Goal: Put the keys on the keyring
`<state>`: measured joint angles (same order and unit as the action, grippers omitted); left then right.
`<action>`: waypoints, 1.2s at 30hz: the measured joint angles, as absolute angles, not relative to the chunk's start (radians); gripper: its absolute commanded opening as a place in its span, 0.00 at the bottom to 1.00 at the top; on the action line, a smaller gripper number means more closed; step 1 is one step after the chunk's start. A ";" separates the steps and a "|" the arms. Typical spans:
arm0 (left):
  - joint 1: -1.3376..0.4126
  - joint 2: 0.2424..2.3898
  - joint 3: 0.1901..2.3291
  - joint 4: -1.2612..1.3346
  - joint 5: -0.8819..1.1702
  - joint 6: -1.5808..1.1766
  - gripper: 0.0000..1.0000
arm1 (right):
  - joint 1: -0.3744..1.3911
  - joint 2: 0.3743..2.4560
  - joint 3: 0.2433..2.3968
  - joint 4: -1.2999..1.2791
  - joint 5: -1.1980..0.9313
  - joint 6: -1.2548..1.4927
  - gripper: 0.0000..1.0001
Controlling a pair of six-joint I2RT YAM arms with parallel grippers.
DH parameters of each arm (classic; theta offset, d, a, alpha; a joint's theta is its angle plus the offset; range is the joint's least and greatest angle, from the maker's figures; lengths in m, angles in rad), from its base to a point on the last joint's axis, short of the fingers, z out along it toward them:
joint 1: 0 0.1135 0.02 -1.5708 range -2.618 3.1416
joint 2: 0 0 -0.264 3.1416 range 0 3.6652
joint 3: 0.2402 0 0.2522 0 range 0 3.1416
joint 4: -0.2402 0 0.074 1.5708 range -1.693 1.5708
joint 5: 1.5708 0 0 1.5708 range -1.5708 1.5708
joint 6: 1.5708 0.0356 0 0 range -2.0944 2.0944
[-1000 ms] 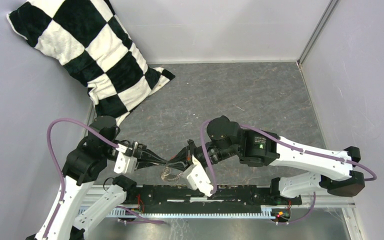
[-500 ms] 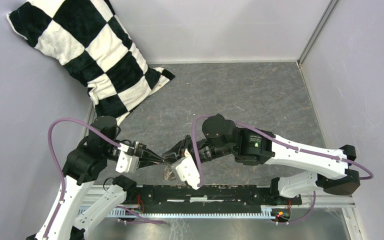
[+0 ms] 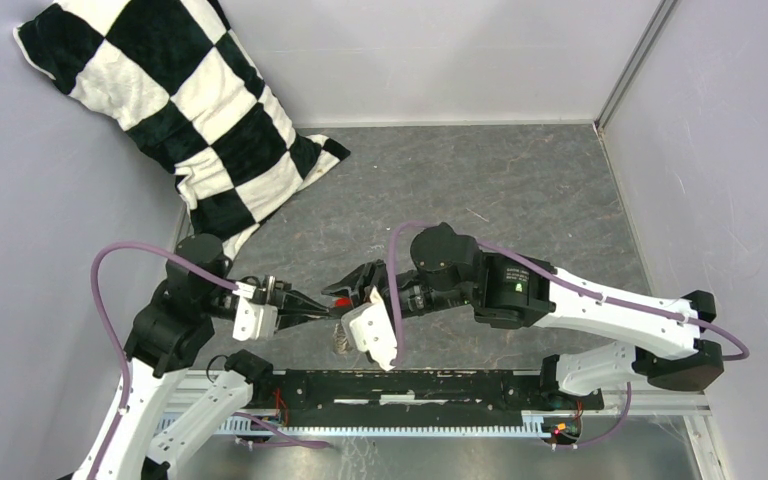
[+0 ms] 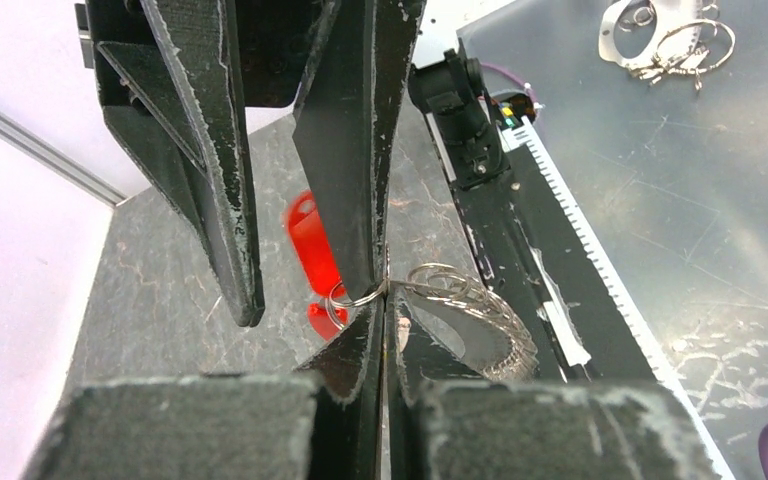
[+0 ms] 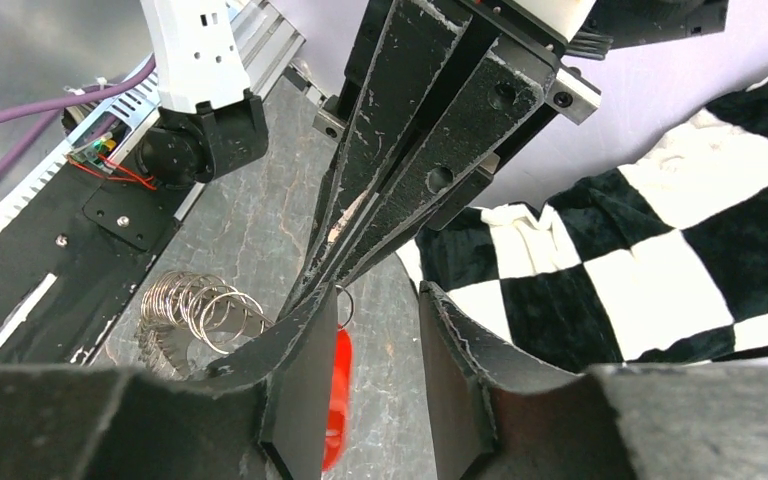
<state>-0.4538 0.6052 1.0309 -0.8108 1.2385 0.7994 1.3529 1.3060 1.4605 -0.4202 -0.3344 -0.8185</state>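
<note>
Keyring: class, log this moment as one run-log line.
left tool: shut on keyring | right tool: open | red key: hanging below keyring

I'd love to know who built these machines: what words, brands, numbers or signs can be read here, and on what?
None is legible.
The label on the right arm, pale with a green mark, is too small to read; nothing else shows writing.

Red key point(image 4: 311, 242), dangling from small silver keyring point(image 4: 348, 298), both held aloft
</note>
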 measured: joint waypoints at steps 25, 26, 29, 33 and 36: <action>-0.454 0.562 0.991 -0.601 1.232 0.634 0.02 | 1.325 1.298 1.552 -0.487 -0.277 -0.823 0.62; -0.454 0.562 0.991 -0.599 1.232 0.635 0.02 | 1.322 1.295 1.552 -0.487 -0.276 -0.822 0.62; -0.454 0.562 0.991 -0.595 1.232 0.634 0.02 | 1.312 1.288 1.552 -0.485 -0.276 -0.815 0.63; -0.454 0.562 0.990 -0.595 1.232 0.632 0.02 | 1.301 1.284 1.552 -0.484 -0.275 -0.801 0.66; -0.454 0.561 0.988 -0.588 1.229 0.614 0.02 | 1.291 1.276 1.552 -0.485 -0.276 -0.776 0.71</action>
<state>-0.4538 0.5613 0.9878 -0.5880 1.2289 0.6136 1.2915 1.2762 1.5520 -0.4847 -0.2756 -0.7765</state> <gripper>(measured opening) 0.042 0.674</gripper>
